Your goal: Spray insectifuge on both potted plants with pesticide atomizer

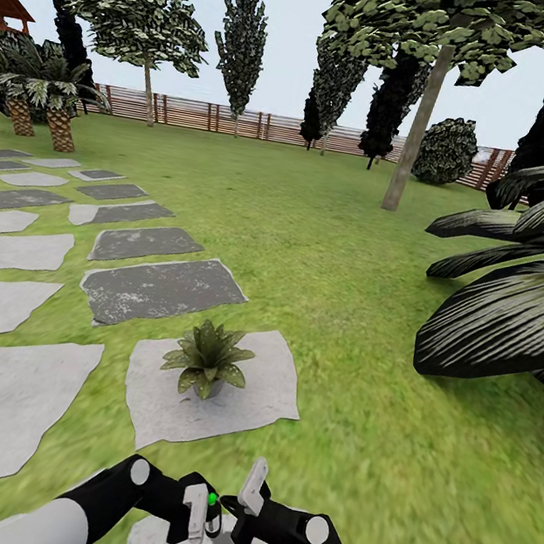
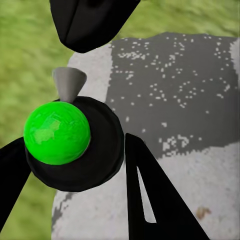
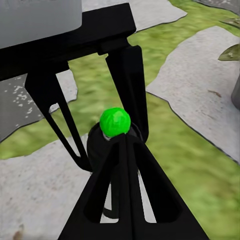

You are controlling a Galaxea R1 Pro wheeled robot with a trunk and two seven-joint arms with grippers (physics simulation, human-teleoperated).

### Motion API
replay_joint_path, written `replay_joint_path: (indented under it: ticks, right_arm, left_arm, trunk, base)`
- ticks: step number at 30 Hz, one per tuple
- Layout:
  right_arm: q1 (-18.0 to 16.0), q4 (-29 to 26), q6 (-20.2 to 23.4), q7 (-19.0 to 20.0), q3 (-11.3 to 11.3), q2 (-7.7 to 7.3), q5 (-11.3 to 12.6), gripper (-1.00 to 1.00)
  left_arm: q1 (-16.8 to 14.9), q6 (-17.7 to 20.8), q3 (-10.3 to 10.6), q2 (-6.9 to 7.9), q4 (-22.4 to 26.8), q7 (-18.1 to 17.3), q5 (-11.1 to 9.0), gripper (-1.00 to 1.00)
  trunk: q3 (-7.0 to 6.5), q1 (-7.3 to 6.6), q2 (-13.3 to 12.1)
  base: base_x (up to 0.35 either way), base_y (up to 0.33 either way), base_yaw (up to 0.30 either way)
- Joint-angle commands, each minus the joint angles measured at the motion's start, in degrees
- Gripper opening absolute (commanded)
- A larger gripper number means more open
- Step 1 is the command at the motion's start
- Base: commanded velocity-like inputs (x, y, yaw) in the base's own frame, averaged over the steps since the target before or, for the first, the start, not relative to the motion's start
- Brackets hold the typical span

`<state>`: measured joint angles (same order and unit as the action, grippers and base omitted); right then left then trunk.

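The potted plant (image 1: 208,359) has olive-green leaves with paler edges and sits on a pale grey stepping stone (image 1: 262,392). Further stones (image 1: 160,287) are dark grey, flecked with white. The lawn (image 1: 329,246) is a bright, mottled green. The fence (image 1: 270,126) is brown with horizontal slats. The large-leaved shrub (image 1: 513,312) is near-black with fine pale stripes. The left end effector (image 1: 201,512) and right end effector (image 1: 251,490) have pale grey fingers on black arms. The atomizer (image 2: 70,137) is black with a glossy bright green ball and a grey cone nozzle.

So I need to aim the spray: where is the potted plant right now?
In the head view, the potted plant sits on a light grey stepping stone straight ahead of both grippers, just left of centre, with lawn to its right.
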<state>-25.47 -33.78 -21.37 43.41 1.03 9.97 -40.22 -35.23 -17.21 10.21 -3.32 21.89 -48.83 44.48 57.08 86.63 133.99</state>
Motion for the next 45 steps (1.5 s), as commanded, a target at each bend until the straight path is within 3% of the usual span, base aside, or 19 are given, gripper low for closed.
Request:
replay_joint_path:
  ticks: [1,18,24,28,29,31,35,36,38,42,45]
  right_arm:
    - [-0.02,-0.06,-0.22,0.09,0.11,0.02,-0.39,-1.00]
    - [-0.02,-0.06,-0.22,0.09,0.11,0.02,-0.39,-1.00]
    - [-0.02,-0.04,-0.23,0.09,0.11,0.02,-0.39,-1.00]
    - [-0.02,0.02,-0.25,0.09,0.11,0.02,-0.45,-1.00]
    - [0.00,0.01,-0.25,0.09,0.11,0.02,-0.46,-1.00]
    - [-0.01,0.01,-0.25,0.03,0.11,0.02,-0.47,-1.00]
    - [-0.02,0.03,-0.25,0.01,0.11,0.02,-0.55,-1.00]
    - [-0.02,0.03,-0.25,0.01,0.11,0.02,-0.58,1.00]
    - [-0.02,0.06,-0.25,0.01,0.16,0.02,-0.62,1.00]
    - [-0.02,0.11,-0.25,-0.23,0.25,0.02,-0.72,1.00]
    - [-0.02,0.12,-0.25,-0.47,0.35,0.02,-0.77,1.00]
  left_arm:
    - [-0.01,-0.28,-0.02,-0.14,0.08,-0.03,0.44,-1.00]
    - [-0.02,-0.28,-0.02,-0.63,0.08,-0.04,0.61,-1.00]
    - [-0.04,-0.12,0.08,0.08,-0.04,-0.04,0.96,-1.00]
    - [0.05,-0.03,0.14,3.46,-0.82,0.04,1.15,-1.00]
    - [0.09,-0.03,0.15,5.13,-0.91,0.04,1.06,-1.00]
    - [0.17,-0.05,0.15,7.13,-0.95,0.08,0.81,-1.00]
    - [1.54,-0.05,0.05,10.21,-0.98,0.24,0.75,-1.00]
    - [2.05,-0.04,0.04,10.94,-0.97,0.30,0.81,-1.00]
    - [3.39,-0.09,0.00,13.03,-0.97,0.37,0.91,-1.00]
    - [5.20,-0.06,-0.27,18.69,-0.99,0.53,0.61,-1.00]
    - [5.54,0.05,-0.46,20.94,-1.42,0.69,0.47,-1.00]
  trunk:
    - [0.05,-0.01,0.02]
    - [0.05,-0.01,0.02]
    - [0.05,-0.01,0.02]
    - [0.05,-0.01,0.02]
    - [0.05,-0.01,0.02]
    - [0.05,-0.01,0.02]
    - [0.05,-0.01,0.02]
    - [0.05,-0.01,0.02]
    - [0.05,-0.01,0.02]
    - [0.05,-0.01,0.02]
    - [0.05,-0.01,0.02]
  base:
    - [0.000,0.000,0.000]
    - [0.000,0.000,0.000]
    - [0.000,0.000,0.000]
    - [0.000,0.000,0.000]
    - [0.000,0.000,0.000]
    - [0.000,0.000,0.000]
    - [0.000,0.000,0.000]
    - [0.000,0.000,0.000]
    - [0.000,0.000,0.000]
    - [0.000,0.000,0.000]
    - [0.000,0.000,0.000]
